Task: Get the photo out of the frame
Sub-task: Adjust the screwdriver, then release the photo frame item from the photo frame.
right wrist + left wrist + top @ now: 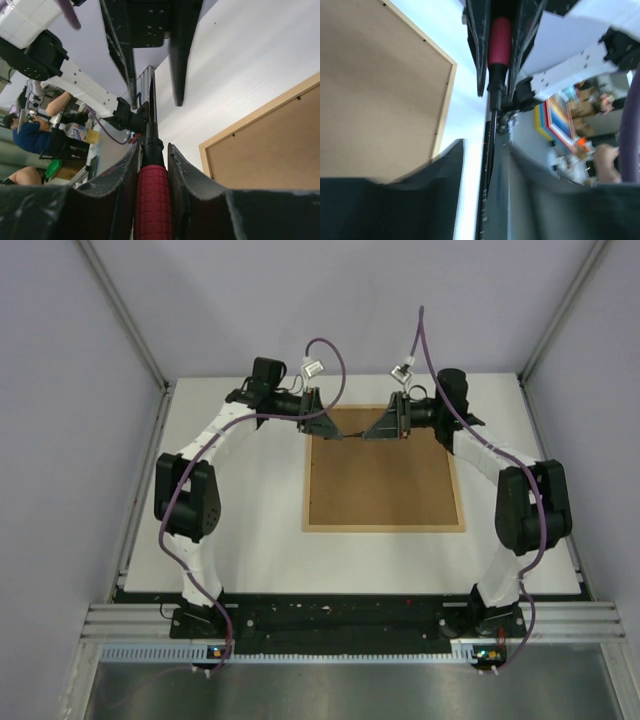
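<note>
Red ribbed plastic, the handle of a slim black-shafted screwdriver [152, 200], sits pinched between the fingers of my right gripper [152, 150]. My left gripper [485, 150], facing it tip to tip, has its jaws slightly parted on either side of the shaft, with a gap showing on each side. Both hover over the far rim of the large light-wood rectangular frame [380, 529], which lies face down on the white table [260, 540] with its plain brown backing board [385, 480] uppermost. No photo is visible; I judge it lies beneath that board. Risk: a loose right-hand pinch could drop the tool, or the tip could skid and gouge the board.
</note>
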You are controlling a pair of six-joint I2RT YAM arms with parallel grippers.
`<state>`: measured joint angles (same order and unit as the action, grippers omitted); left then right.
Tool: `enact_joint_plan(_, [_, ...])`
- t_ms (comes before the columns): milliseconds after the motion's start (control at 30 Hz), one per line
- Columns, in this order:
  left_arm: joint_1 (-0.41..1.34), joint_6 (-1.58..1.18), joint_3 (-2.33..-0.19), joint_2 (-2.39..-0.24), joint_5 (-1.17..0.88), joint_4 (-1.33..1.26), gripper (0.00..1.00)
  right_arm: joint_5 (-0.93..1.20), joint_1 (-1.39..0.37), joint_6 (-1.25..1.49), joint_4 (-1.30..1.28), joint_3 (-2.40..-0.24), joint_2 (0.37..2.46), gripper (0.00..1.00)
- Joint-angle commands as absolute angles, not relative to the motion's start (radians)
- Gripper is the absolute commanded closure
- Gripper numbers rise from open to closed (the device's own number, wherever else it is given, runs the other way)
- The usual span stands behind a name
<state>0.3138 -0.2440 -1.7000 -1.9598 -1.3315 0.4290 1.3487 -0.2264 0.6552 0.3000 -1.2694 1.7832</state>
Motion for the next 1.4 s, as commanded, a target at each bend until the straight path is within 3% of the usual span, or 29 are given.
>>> enact_joint_plan(0, [0.273, -0.274, -1.724, -1.962, -1.273, 0.399, 0.26, 1.284, -0.258, 0.456, 0.101, -1.287, 1.683, 1.00])
enact_joint_plan(33, [0.252, -0.313, -1.704, -1.947, -1.272, 0.355, 0.02, 1.263, -0.253, 0.390, 0.027, -1.284, 1.672, 1.00])
enact_joint_plan(200, [0.164, -0.387, -1.626, -1.876, -1.244, 0.213, 0.02, 1.213, -0.239, 0.302, -0.081, -1.217, 1.629, 1.00])
enact_joint_plan(467, [0.152, -0.109, -1.606, -1.871, -1.030, 0.535, 0.02, 1.134, -0.242, 0.271, -0.088, -1.068, 1.626, 1.00])
enact_joint_plan(733, [0.153, -0.020, -1.433, -1.867, -0.845, 0.600, 0.02, 1.023, -0.282, 0.457, 0.084, -0.934, 1.726, 1.00])
enact_joint_plan(1000, [0.153, 0.040, -1.318, -1.833, -0.825, 0.617, 0.02, 0.991, -0.382, 0.525, 0.126, -0.966, 1.874, 1.00])
enact_joint_plan(1367, [0.163, 0.071, -1.253, -1.844, -0.842, 0.609, 0.02, 0.974, -0.390, 0.649, 0.255, -0.992, 1.990, 1.00])
